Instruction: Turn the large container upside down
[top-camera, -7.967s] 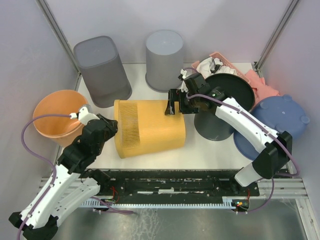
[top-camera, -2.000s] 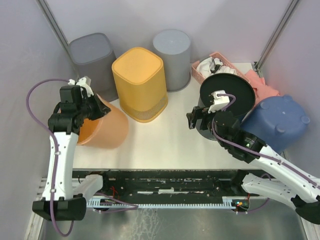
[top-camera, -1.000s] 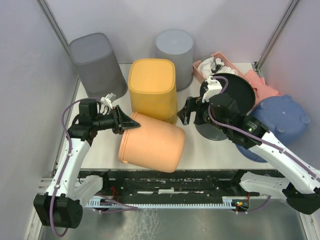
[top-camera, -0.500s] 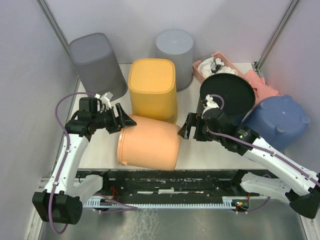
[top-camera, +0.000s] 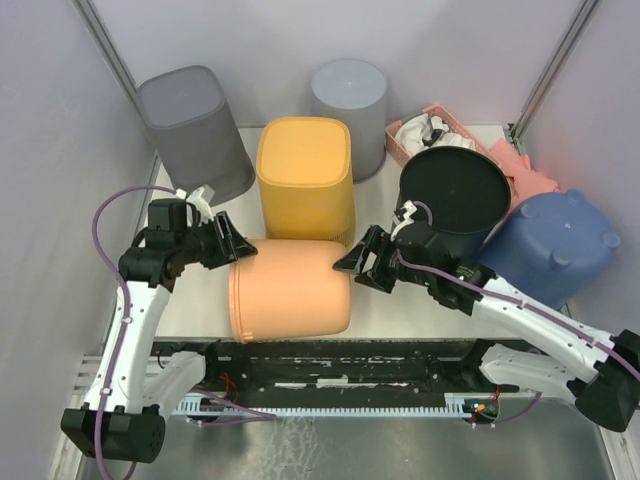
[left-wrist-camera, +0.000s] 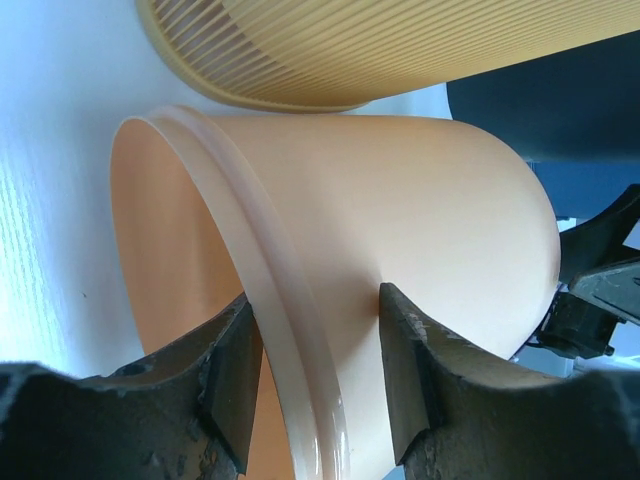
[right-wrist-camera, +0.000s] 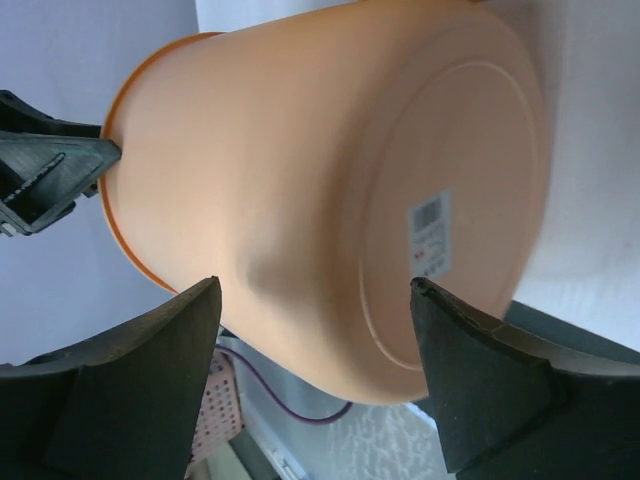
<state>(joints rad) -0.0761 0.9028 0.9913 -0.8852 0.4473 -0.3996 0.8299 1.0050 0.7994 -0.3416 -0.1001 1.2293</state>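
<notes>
Left claw (left-wrist-camera: 312, 320) straddles the large container (top-camera: 290, 290) at its rim, one finger inside, one outside; whether it clamps is unclear | right claw (right-wrist-camera: 315, 285) spread wide, empty, probably poised to brace the turn | container lies sideways on the tabletop (top-camera: 190, 310) between both claws: mouth at left claw, base just ahead of right claw

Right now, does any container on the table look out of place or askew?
Yes. The peach bin lies on its side at the front of the table, mouth toward the left, while the yellow bin behind it stands base-up. The left gripper straddles its rim with open fingers; the right gripper, open, faces its base.
</notes>
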